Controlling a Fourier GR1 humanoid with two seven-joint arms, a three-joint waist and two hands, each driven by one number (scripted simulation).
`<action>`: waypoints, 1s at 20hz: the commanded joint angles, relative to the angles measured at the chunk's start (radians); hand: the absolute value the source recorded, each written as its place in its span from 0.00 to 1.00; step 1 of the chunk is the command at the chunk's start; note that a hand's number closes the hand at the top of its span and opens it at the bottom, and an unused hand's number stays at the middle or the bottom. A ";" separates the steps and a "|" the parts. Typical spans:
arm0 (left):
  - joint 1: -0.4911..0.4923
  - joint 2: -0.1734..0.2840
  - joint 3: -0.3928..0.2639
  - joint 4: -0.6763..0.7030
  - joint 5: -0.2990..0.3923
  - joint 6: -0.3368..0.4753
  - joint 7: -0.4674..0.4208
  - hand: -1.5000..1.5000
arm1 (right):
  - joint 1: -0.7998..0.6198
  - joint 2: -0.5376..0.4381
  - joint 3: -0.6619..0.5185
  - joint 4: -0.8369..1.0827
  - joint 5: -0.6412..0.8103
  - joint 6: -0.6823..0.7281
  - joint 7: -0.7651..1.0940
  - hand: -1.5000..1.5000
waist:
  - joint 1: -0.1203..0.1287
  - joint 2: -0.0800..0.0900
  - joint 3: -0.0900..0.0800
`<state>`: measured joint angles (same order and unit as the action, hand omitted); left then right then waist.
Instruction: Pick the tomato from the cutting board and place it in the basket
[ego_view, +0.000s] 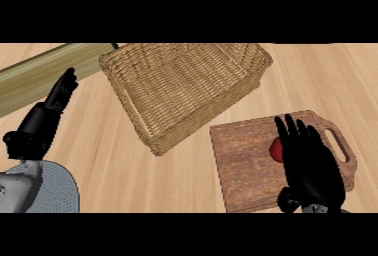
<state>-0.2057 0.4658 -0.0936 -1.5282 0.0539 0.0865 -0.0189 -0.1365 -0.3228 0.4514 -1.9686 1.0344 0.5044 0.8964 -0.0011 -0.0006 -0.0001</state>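
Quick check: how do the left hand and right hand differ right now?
The left hand is at the view's left over bare counter, fingers straight and up, resting; the right hand is over the cutting board, covering most of the tomato. The left hand touches nothing. Both are black.

Counter: pale tan wood, fine grain streaks. Basket: golden-tan wicker, tight woven pattern. Cutting board, lower-right of basket: dark reddish-brown, mottled grain. Tomato on board: red, mostly hidden. Right hand over board: black. Left hand, left of basket: black; forearm plain smooth grey.
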 joint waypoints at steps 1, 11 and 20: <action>-0.005 -0.039 0.018 0.013 -0.042 -0.019 0.005 0.50 | -0.013 0.047 0.011 0.089 0.082 -0.071 -0.035 0.00 | 0.002 0.001 0.000; 0.016 -0.020 0.110 -0.036 -0.042 -0.134 0.018 0.50 | 0.016 0.076 -0.063 0.216 0.136 -0.199 -0.167 0.00 | 0.004 0.001 0.000; 0.031 -0.110 0.125 -0.047 -0.117 -0.128 0.031 0.50 | 0.052 0.126 -0.081 0.277 0.191 -0.231 -0.216 0.00 | 0.003 0.000 0.000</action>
<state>-0.2015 0.3623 0.0106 -1.5332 -0.0581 -0.0153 -0.0125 -0.0593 -0.2373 0.3833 -1.7687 1.2006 0.2967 0.6957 -0.0006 -0.0002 0.0000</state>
